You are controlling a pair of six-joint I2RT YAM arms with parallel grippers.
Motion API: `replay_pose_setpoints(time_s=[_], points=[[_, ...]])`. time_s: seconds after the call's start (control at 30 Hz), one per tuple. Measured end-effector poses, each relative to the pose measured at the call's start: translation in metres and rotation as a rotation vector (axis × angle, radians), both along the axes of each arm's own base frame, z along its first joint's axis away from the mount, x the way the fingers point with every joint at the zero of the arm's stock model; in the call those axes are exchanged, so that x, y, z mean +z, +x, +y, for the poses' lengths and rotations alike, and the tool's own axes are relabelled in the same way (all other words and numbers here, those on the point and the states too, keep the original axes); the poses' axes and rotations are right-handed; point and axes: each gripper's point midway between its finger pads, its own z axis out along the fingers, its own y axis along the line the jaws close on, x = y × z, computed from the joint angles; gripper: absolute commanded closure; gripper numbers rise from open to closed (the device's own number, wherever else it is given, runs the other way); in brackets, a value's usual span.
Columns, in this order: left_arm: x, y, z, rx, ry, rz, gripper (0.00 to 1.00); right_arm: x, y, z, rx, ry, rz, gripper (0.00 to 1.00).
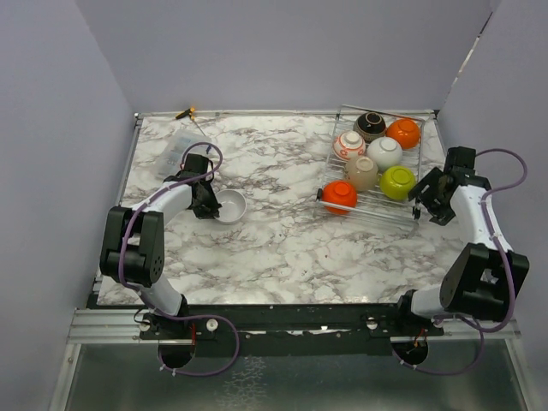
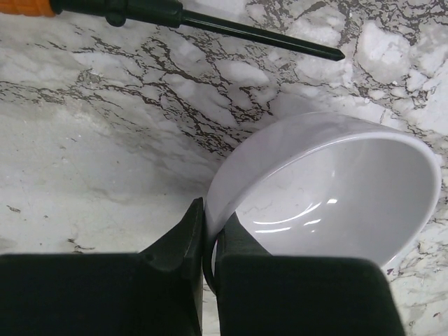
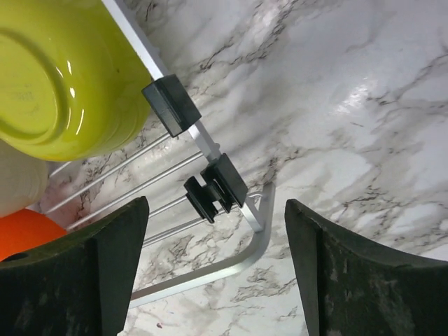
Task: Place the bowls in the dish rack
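Left hand (image 2: 210, 220) pinched on rim of white bowl (image 2: 329, 189); it sits on tabletop (image 1: 282, 248), well apart from dish rack (image 1: 377, 212). Right hand (image 3: 215, 224) open, empty, by rack corner. Lift clear before you swing across; rim pinch may let it tilt.

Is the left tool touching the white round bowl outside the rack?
Touching. The left wrist view shows the left tool pinching the white round bowl by its rim.
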Motion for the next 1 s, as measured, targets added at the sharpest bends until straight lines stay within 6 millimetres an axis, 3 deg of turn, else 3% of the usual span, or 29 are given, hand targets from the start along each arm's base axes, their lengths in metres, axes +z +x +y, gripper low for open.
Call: replay_pose_setpoints(time_s=[0.17,0.33,0.5,0.53,0.7,0.87,1.0], points=[[0.001,-0.001,0.0,-0.01,0.004,0.004,1.0,0.025,-0.006,-0.015,-0.075,-0.09,-0.061,0.09],[0.008,-0.001,-0.004,-0.04,-0.015,0.009,1.0,0.058,-0.007,-0.021,-0.086,-0.146,-0.148,0.1],[0.043,0.014,-0.031,-0.121,-0.105,-0.062,1.0,0.129,0.001,0.0,0.02,-0.14,-0.45,0.08],[0.057,0.02,-0.042,-0.151,-0.127,-0.097,1.0,0.147,0.005,0.011,0.071,-0.121,-0.534,0.06],[0.115,0.032,-0.105,-0.325,-0.245,-0.228,1.0,0.189,0.021,0.071,0.331,0.068,-0.754,0.0],[0.156,0.018,-0.163,-0.498,-0.384,-0.278,1.0,0.188,0.017,0.16,0.599,0.303,-0.802,0.0],[0.17,0.011,-0.185,-0.569,-0.479,-0.268,1.0,0.186,-0.001,0.229,0.757,0.484,-0.812,0.0]])
